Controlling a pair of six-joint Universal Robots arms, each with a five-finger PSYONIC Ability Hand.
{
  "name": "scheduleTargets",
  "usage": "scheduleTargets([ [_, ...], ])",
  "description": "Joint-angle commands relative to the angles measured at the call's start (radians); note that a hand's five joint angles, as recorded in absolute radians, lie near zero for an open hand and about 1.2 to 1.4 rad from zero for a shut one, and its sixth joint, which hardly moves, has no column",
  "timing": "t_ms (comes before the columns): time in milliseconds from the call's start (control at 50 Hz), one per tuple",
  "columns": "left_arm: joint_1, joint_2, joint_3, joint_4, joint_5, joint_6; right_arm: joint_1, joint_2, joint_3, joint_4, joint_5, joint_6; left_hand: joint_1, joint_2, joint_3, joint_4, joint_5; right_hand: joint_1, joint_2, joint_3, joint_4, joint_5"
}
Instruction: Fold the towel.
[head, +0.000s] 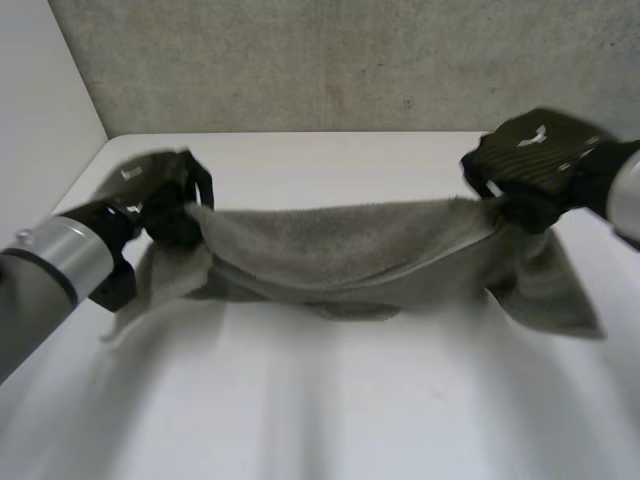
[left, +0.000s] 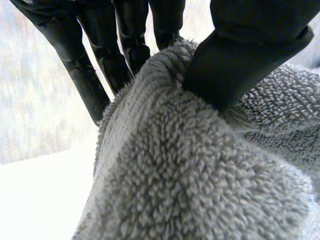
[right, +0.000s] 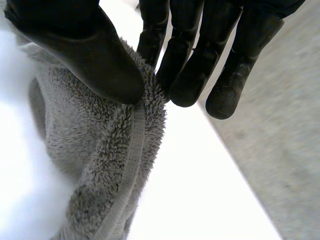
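A grey terry towel (head: 350, 250) hangs stretched between my two hands above the white table (head: 330, 400), sagging in the middle, with its ends drooping free at both sides. My left hand (head: 170, 200) pinches the towel's left end; in the left wrist view the thumb (left: 240, 60) presses the towel (left: 190, 175) against the fingers (left: 100, 60). My right hand (head: 535, 165) holds the right end. In the right wrist view its thumb (right: 85, 55) and fingers (right: 190, 70) pinch the hemmed edge of the towel (right: 115, 165).
A grey concrete wall (head: 350, 60) stands behind the table's far edge. A white panel (head: 40, 90) borders the table on the left. The near half of the table lies bare in front of the towel.
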Motion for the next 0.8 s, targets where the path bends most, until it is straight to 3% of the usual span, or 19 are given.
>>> scheduleTargets([
  [20, 0.007, -0.261, 0.225, -0.061, -0.006, 0.020, 0.103, 0.221, -0.152, -0.045, 0.130, -0.010, 0.243, 0.181, 0.189, 0.179, 0.233, 0.082, 0.085, 0.061, 0.054, 0.066],
  [60, 0.000, -0.291, 0.301, -0.061, -0.007, 0.020, 0.120, 0.267, -0.222, -0.108, 0.162, 0.002, 0.243, 0.181, 0.189, 0.179, 0.233, 0.082, 0.085, 0.061, 0.054, 0.066],
  [100, -0.006, -0.309, 0.377, -0.058, -0.007, 0.018, 0.143, 0.306, -0.326, -0.341, 0.248, 0.039, 0.243, 0.181, 0.189, 0.179, 0.233, 0.082, 0.085, 0.061, 0.054, 0.066],
  [120, -0.011, -0.314, 0.452, -0.050, -0.006, 0.009, 0.143, 0.307, -0.327, -0.343, 0.248, 0.039, 0.243, 0.181, 0.189, 0.179, 0.233, 0.082, 0.085, 0.061, 0.054, 0.066],
  [160, -0.012, -0.312, 0.526, -0.022, -0.009, 0.003, 0.152, 0.284, -0.325, -0.649, 0.303, 0.066, 0.243, 0.181, 0.189, 0.179, 0.233, 0.082, 0.085, 0.061, 0.054, 0.066],
  [180, -0.014, -0.311, 0.584, 0.035, -0.019, 0.000, 0.152, 0.284, -0.325, -0.651, 0.303, 0.066, 0.243, 0.181, 0.189, 0.179, 0.233, 0.082, 0.085, 0.061, 0.054, 0.066],
  [200, -0.017, -0.309, 0.615, 0.112, -0.033, -0.006, 0.152, 0.249, -0.299, -0.786, 0.308, 0.066, 0.243, 0.181, 0.189, 0.179, 0.233, 0.082, 0.085, 0.061, 0.054, 0.066],
  [260, -0.023, -0.297, 0.612, 0.199, -0.046, -0.023, 0.152, 0.155, -0.214, -0.908, 0.280, 0.066, 0.243, 0.181, 0.189, 0.179, 0.233, 0.082, 0.085, 0.061, 0.054, 0.066],
  [300, -0.029, -0.242, 0.581, 0.342, -0.078, -0.077, 0.144, 0.111, -0.181, -0.906, 0.257, 0.071, 0.243, 0.181, 0.189, 0.179, 0.233, 0.082, 0.085, 0.061, 0.054, 0.066],
  [340, -0.020, -0.217, 0.548, 0.381, -0.082, -0.109, 0.144, 0.081, -0.141, -0.893, 0.222, 0.072, 0.243, 0.181, 0.189, 0.179, 0.233, 0.082, 0.085, 0.061, 0.054, 0.066],
  [440, -0.002, -0.206, 0.432, 0.381, -0.066, -0.160, 0.143, 0.055, -0.018, -0.815, 0.107, 0.065, 0.243, 0.181, 0.189, 0.179, 0.233, 0.082, 0.085, 0.061, 0.054, 0.066],
  [480, 0.012, -0.206, 0.385, 0.372, -0.050, -0.163, 0.140, 0.056, 0.026, -0.690, 0.064, 0.059, 0.243, 0.181, 0.189, 0.179, 0.233, 0.082, 0.085, 0.061, 0.054, 0.066],
  [580, 0.060, -0.242, 0.221, 0.277, 0.086, -0.157, 0.137, 0.076, 0.066, -0.442, 0.041, -0.027, 0.243, 0.181, 0.189, 0.179, 0.233, 0.082, 0.085, 0.061, 0.054, 0.066],
  [700, 0.086, -0.338, 0.189, 0.163, 0.138, -0.123, 0.140, 0.132, 0.126, -0.240, 0.053, -0.213, 0.243, 0.181, 0.189, 0.179, 0.233, 0.082, 0.085, 0.061, 0.054, 0.066],
  [760, 0.123, -0.383, 0.202, 0.054, 0.139, -0.039, 0.135, 0.187, 0.140, -0.116, 0.061, -0.297, 0.243, 0.181, 0.189, 0.179, 0.233, 0.082, 0.085, 0.061, 0.054, 0.066],
  [800, 0.162, -0.409, 0.253, -0.066, 0.131, 0.114, 0.134, 0.221, 0.130, -0.099, 0.056, -0.270, 0.243, 0.181, 0.189, 0.179, 0.233, 0.082, 0.085, 0.061, 0.054, 0.066],
])
